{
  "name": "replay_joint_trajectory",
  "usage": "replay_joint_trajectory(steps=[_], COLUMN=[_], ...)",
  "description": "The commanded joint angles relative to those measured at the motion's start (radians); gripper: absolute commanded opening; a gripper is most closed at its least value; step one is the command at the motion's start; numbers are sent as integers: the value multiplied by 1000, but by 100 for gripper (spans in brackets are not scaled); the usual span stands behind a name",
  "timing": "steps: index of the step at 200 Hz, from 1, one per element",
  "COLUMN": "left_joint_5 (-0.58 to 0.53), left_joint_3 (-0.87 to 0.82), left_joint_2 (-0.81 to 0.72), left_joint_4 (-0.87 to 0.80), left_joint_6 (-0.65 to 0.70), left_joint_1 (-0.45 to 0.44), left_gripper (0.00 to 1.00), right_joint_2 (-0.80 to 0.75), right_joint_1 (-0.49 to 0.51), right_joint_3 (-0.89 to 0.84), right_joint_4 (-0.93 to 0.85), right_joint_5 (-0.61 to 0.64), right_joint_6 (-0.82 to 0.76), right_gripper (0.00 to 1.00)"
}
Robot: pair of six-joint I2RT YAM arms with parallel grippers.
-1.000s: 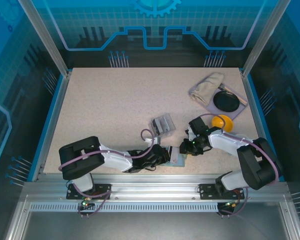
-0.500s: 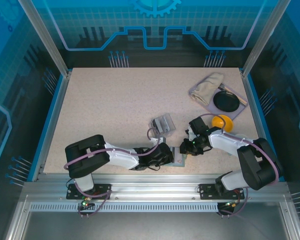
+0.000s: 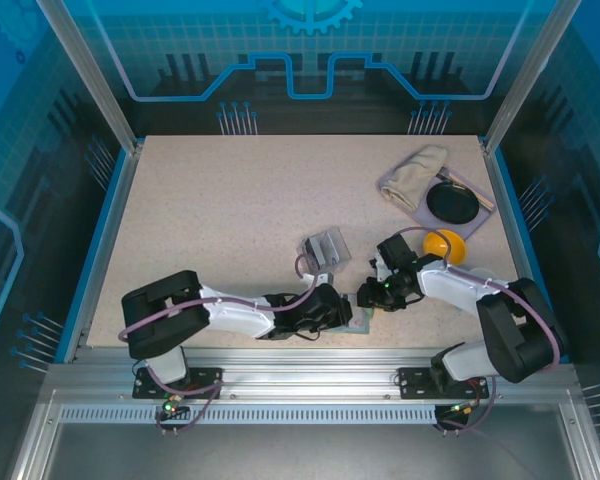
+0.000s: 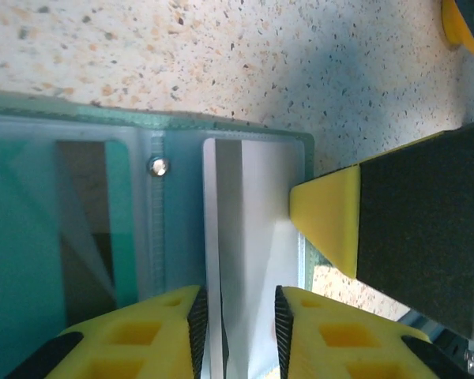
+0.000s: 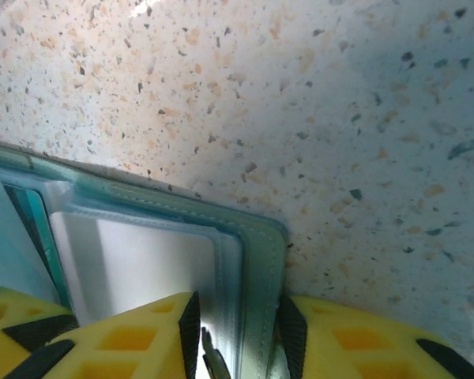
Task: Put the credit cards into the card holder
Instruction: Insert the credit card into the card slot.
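The card holder [image 3: 357, 322] lies open near the table's front edge, between my two grippers. In the left wrist view its inside [image 4: 31, 237] is teal, with a snap stud beside the fold. A pale white credit card [image 4: 257, 197] stands in its right-hand pocket. My left gripper [image 4: 238, 304] is open, its pads on either side of the card's near edge, with a gap at the right pad. My right gripper [image 5: 235, 316] is partly open around the holder's grey-green rim [image 5: 261, 237], beside the white card [image 5: 142, 260]. One of the right gripper's fingertips [image 4: 328, 221] rests at the holder's right edge.
A small clear plastic box [image 3: 325, 247] stands just behind the grippers. A yellow-orange object [image 3: 445, 243] lies right of it. At the back right, a folded beige cloth [image 3: 415, 165] and a black disc [image 3: 452, 202] lie together on a grey mat. The table's front rail is close.
My left gripper slid right to the holder and its jaws have parted off the card. The right arm has barely moved.
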Motion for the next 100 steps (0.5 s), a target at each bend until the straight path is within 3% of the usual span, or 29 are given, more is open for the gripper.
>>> replay_joint_trajectory(steps=[1, 59, 100], left_joint_5=[-35, -110, -33], left_joint_3=[-12, -45, -55], left_joint_2=[-88, -228, -231], left_joint_4=[-94, -275, -325], left_joint_6=[54, 78, 106], left_joint_1=[-8, 42, 120], left_gripper=[34, 41, 46], right_joint_2=[-11, -61, -107], right_joint_1=[13, 51, 58], right_joint_3=[-2, 45, 39], right_joint_4=[-64, -220, -291], right_joint_5=[117, 310, 415], right_joint_6=[-8, 30, 84], right_gripper=[38, 42, 48])
